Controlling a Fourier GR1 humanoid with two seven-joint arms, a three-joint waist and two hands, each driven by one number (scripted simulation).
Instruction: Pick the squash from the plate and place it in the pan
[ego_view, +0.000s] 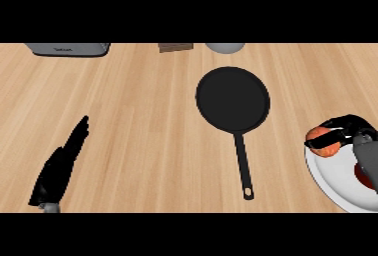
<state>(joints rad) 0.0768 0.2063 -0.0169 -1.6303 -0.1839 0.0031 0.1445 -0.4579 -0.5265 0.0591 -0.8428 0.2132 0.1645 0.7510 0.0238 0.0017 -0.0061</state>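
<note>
Mostly hidden – squash: small rounded orange-red squash, only partly showing; black fingers cross its front, so shape, long axis & which way it points can't be made out.
Squash position: at upper-left rim of the round white plate, over the plate's edge, well apart from the pan.
Right hand: black right hand comes in from the right edge, fingers & thumb curled round the squash, wrapping it from above & from the front. Grey forearm runs down the right side over the plate, cut off by the frame.
Plate: right part cut off by the view's edge; a dark red patch shows beside the forearm, can't tell what it is.
Pan: round black frying pan mid-counter, nothing in it, long thin handle pointing toward the near edge.
Left hand: black left hand at lower left, fingers straight & together, pointing up and away, holding nothing, resting.
Far edge: grey toaster-like box, brown block, pale grey rounded item – all cut off at top, hard to ID.
Surface: light wooden counter.
</note>
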